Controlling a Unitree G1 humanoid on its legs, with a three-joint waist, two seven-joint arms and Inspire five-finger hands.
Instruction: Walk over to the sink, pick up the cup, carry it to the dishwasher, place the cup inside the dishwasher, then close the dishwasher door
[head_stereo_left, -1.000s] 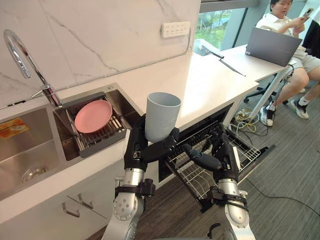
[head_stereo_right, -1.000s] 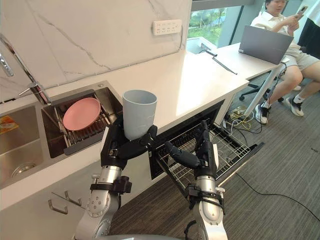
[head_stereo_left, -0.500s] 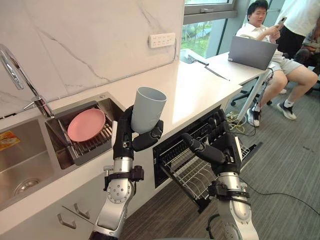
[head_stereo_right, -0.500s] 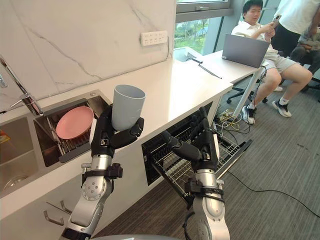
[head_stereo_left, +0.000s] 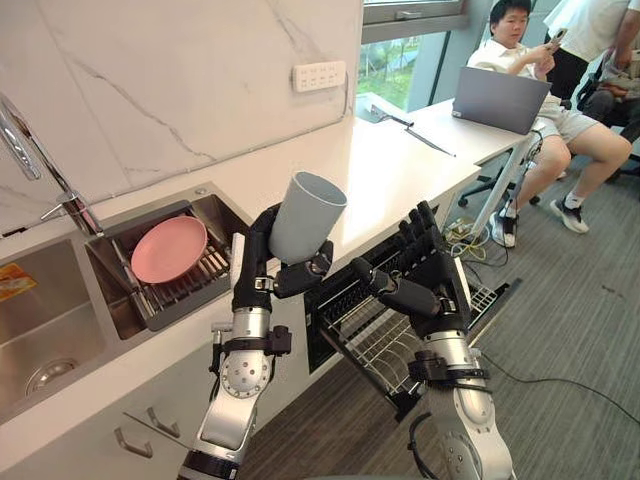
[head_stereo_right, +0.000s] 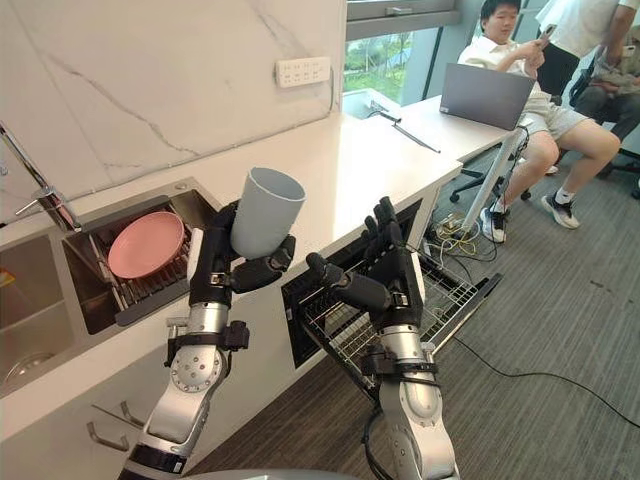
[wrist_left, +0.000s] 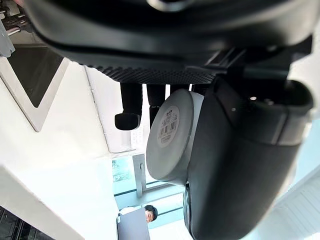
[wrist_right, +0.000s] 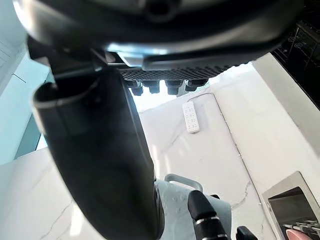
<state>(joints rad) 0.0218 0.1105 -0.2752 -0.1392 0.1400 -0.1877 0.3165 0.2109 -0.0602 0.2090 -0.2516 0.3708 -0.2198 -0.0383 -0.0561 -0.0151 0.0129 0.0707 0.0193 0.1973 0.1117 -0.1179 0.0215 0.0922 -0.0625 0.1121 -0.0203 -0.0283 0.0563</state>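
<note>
By the white table's (head_stereo_left: 400, 165) front edge, your left robot hand (head_stereo_left: 256, 268) curled round the tilted grey cup (head_stereo_left: 305, 215); your right robot hand (head_stereo_left: 435, 282) hung, fingers straight, over the dishwasher rack (head_stereo_left: 385, 348); a pink plate (head_stereo_left: 168, 248) lay in the sink (head_stereo_left: 60, 315), and a person (head_stereo_left: 512, 45) sat at a laptop (head_stereo_left: 497, 97)
</note>
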